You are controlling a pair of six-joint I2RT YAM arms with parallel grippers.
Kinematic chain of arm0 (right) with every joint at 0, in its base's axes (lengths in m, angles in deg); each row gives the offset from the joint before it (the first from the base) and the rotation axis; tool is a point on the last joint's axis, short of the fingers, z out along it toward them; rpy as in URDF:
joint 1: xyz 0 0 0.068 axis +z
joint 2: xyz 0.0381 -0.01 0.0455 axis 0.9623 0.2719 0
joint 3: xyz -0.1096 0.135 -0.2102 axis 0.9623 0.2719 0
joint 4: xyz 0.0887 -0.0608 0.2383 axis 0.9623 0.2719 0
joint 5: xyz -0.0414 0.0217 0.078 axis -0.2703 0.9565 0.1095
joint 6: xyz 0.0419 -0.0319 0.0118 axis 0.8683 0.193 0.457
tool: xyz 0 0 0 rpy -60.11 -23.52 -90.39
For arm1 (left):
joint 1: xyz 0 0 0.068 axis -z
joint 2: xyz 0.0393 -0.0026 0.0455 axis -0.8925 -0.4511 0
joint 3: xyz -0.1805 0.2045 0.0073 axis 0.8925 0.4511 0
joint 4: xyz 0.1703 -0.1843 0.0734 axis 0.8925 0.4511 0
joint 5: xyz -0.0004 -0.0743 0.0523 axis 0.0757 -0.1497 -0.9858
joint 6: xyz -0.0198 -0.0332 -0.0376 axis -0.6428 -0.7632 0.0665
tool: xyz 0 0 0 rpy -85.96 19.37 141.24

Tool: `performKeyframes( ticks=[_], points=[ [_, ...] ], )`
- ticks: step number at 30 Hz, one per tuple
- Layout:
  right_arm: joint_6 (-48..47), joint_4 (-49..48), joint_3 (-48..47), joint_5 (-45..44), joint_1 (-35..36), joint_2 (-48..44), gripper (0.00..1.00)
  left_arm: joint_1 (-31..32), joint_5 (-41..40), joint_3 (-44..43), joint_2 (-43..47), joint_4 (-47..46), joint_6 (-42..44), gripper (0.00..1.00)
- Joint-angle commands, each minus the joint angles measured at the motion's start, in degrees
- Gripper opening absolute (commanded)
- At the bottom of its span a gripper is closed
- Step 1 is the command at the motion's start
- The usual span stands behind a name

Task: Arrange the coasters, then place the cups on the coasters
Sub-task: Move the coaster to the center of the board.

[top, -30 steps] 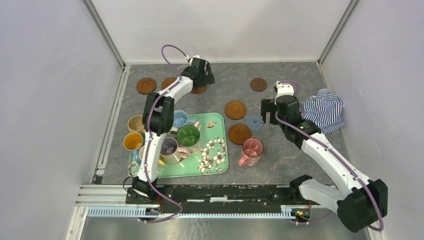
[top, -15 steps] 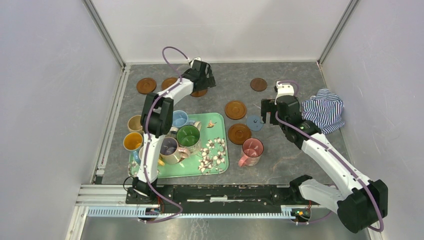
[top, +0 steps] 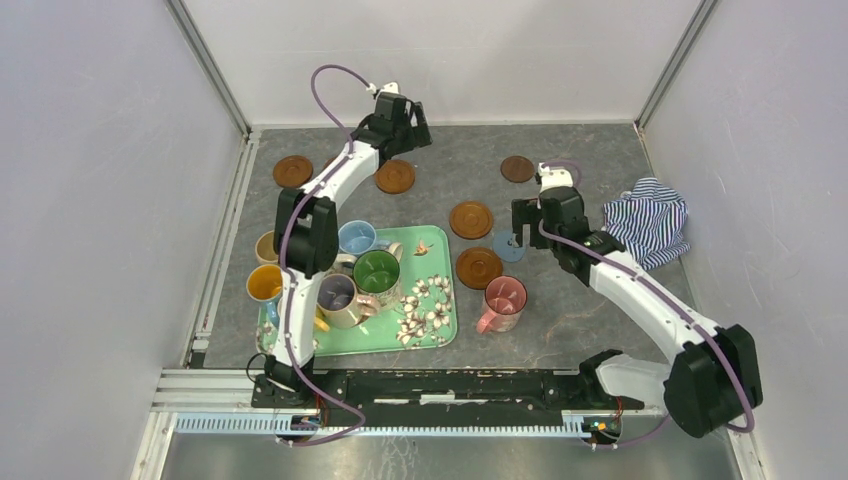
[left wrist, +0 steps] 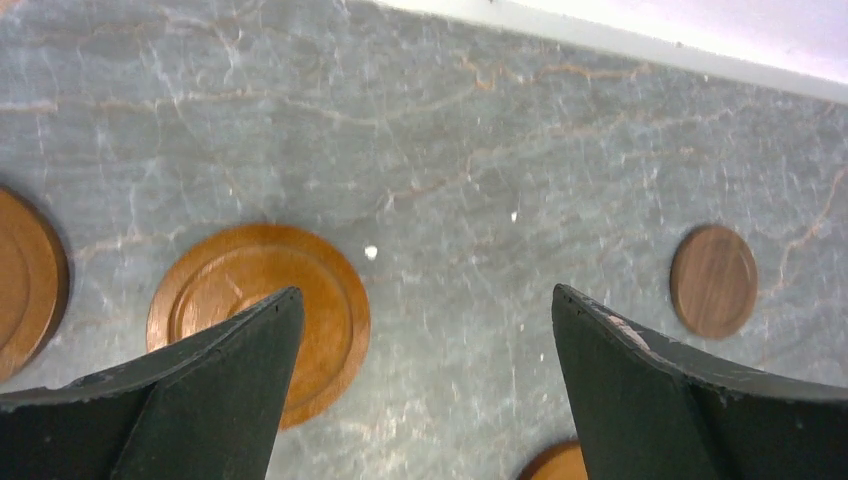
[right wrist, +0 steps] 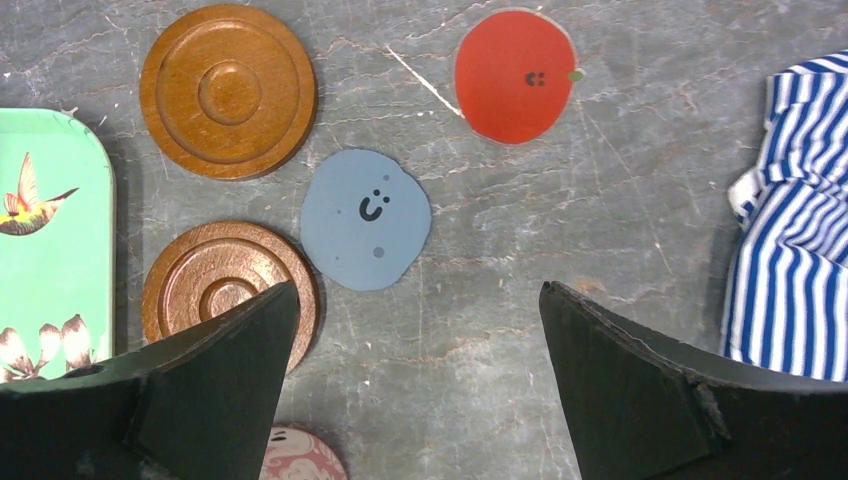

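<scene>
Both arms reach over the grey tabletop, each tool spread wide and holding nothing. The left tool hangs by the far edge, left of middle. A wood coaster shows partly under the finger at the left of the wrist view, while the gap itself faces bare stone. A dark coaster lies well apart to the right. The right tool hovers near mid-tabletop. The blue coaster sits just ahead of its gap, nearer the left-hand finger and untouched, with the red coaster beyond. Two ringed coasters lie between the blue one and the tray. The cups cluster at the tray toward the near left corner, and a pink cup stands alone on the tabletop just right of it. The wooden discs look stiff and light, with a raised rim that should take a pinch across the width. The blue and red ones appear thin and flat against the stone, so there is little edge to catch and they may slide rather than lift. The cups, likely glazed ceramic, would be heavier, slick and breakable. Their wall at the lip or the handle looks the safest hold.
</scene>
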Motion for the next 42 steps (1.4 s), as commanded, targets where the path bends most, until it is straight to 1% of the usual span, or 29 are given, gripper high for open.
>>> performKeyframes(
  ticks=[1,5,8,12,15,19,22,26,31,38,42],
  points=[
    [0.7,-4.9,-3.0,1.8,-0.1,4.4,0.98,1.4,2.7,7.7,10.4,-2.1,-0.5,1.00],
    [0.4,-6.4,-4.7,2.4,-0.1,9.6,0.98,3.6,4.0,15.8,18.7,-2.3,-1.6,1.00],
    [0.5,-7.8,-6.3,2.8,-0.2,13.6,0.98,6.0,3.3,23.4,26.7,-2.7,-1.5,1.00],
    [0.1,-8.3,-9.5,3.4,-0.2,19.4,0.98,8.6,3.0,31.3,36.3,-1.7,-1.1,1.00],
    [0.2,-8.6,-12.1,4.0,0.0,23.2,0.98,8.7,3.3,37.0,43.6,-0.8,-0.7,1.00],
    [0.6,-8.5,-15.3,3.8,1.4,27.4,0.96,8.7,3.9,42.8,52.0,2.9,1.6,1.00],
    [1.3,-7.9,-17.4,3.4,2.6,30.8,0.94,8.7,4.4,48.2,58.2,3.6,2.9,1.00],
    [1.8,-7.0,-20.7,2.8,4.1,35.5,0.93,8.7,3.8,52.6,65.0,5.7,4.9,1.00],
    [2.8,-7.1,-22.8,4.0,4.3,39.2,0.91,8.7,3.3,56.0,69.6,6.3,6.0,1.00],
    [4.4,-7.0,-24.9,3.9,4.3,43.2,0.85,8.7,4.0,57.1,71.0,6.2,6.7,1.00],
    [5.4,-7.1,-26.7,3.1,4.3,45.7,0.82,8.7,3.1,57.5,71.5,6.4,7.7,1.00]
  ],
)
